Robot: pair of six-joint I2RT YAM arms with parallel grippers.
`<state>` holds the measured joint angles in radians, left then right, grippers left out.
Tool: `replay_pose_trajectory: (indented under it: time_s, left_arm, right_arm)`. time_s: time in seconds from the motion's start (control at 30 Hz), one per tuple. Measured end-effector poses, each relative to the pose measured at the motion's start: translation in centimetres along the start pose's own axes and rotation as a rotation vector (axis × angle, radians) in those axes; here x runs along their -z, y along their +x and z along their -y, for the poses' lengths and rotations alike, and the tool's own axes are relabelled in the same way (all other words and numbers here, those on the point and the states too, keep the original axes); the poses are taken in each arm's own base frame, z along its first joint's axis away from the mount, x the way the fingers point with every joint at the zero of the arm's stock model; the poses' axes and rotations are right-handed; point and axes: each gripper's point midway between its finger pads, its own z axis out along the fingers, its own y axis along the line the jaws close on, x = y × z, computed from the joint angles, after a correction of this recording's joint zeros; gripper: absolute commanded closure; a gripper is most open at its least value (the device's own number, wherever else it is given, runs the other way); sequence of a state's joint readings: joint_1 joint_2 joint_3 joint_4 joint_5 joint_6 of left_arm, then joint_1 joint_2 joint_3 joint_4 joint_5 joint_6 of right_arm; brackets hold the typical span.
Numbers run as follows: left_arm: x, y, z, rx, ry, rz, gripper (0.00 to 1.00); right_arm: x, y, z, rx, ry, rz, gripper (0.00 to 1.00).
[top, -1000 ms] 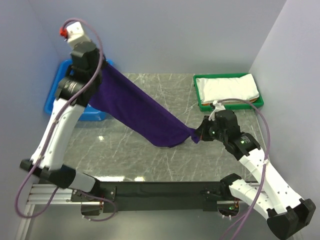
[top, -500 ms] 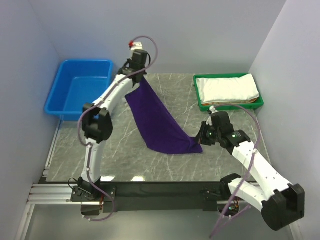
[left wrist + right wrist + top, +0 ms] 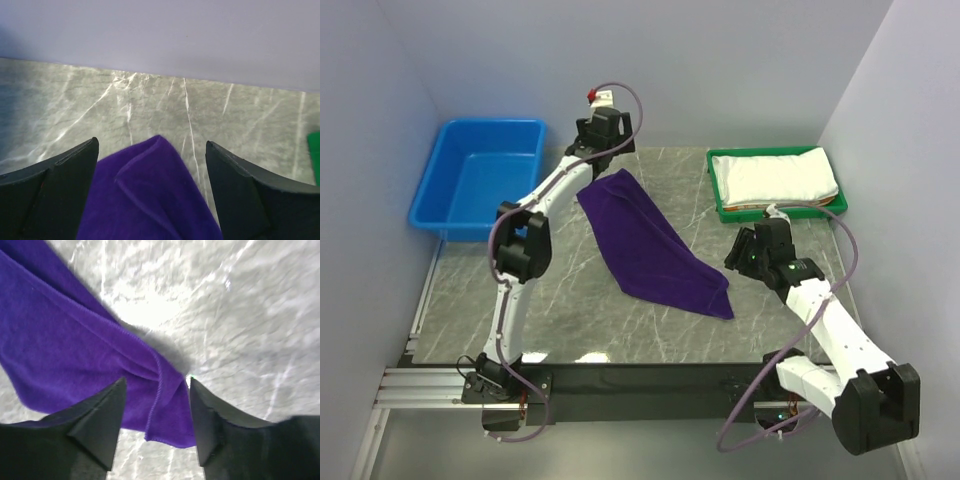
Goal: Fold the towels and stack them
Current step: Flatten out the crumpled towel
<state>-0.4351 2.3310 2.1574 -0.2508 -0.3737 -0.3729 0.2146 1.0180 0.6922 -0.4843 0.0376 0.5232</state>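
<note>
Laid out across the middle of the top view: the purple towel (image 3: 655, 250), a long dark band slanting from upper centre down to lower right on the grey marble table (image 3: 570, 310). Looks soft and plush, doubled lengthwise, with a stitched hem along its edges and a rounded fold at the upper end. Rests flat, narrowing to a corner at the lower right. Moving over that upper end, the left gripper (image 3: 603, 160) with jaws spread wide; seen in its wrist view with the folded tip lying between the fingers (image 3: 60, 185), touched by neither. Poised over the lower corner, the right gripper (image 3: 738, 262) with jaws parted about halfway and nothing pinched, the hemmed corner lying loose below them. Sitting folded at upper right, well apart from all this, the white towel (image 3: 775, 178) in the green tray (image 3: 720, 205); at upper left, the blue bin (image 3: 470, 180). Compared with a second ago: hung then as a taut sheet clamped at both ends, the left arm raised high over the bin; since swung to upper centre, lowered and let go at both ends.
</note>
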Motion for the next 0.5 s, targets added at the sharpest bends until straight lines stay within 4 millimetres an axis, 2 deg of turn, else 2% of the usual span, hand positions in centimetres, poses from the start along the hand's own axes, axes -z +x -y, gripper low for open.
replay_pose_trajectory:
  time_s: [0.07,0.13,0.23,0.3,0.4,0.5]
  left_arm:
    - [1.7,-1.0,-0.2,0.013,0.007,0.001,0.09]
    - [4.3,-2.8,-0.5,0.037,0.018,0.012,0.10]
    - [8.8,-5.2,-1.0,0.095,0.047,0.029,0.14]
    - [12.1,-5.9,-1.7,0.142,0.062,0.033,0.16]
    - [15.1,-4.4,-2.9,0.182,0.060,0.001,0.18]
    - [16.4,0.6,-4.5,0.198,0.032,-0.098,0.17]
  right_arm:
    - [0.6,-0.4,-0.7,0.059,-0.028,0.022,0.38]
    - [1.1,-0.1,-2.2,0.134,-0.080,0.026,0.38]
    - [1.9,1.9,-5.7,0.281,-0.207,-0.023,0.39]
    - [2.2,3.9,-8.0,0.373,-0.285,-0.082,0.42]
    - [2.3,7.1,-10.9,0.509,-0.361,-0.167,0.43]
    - [2.3,10.9,-13.3,0.669,-0.410,-0.248,0.42]
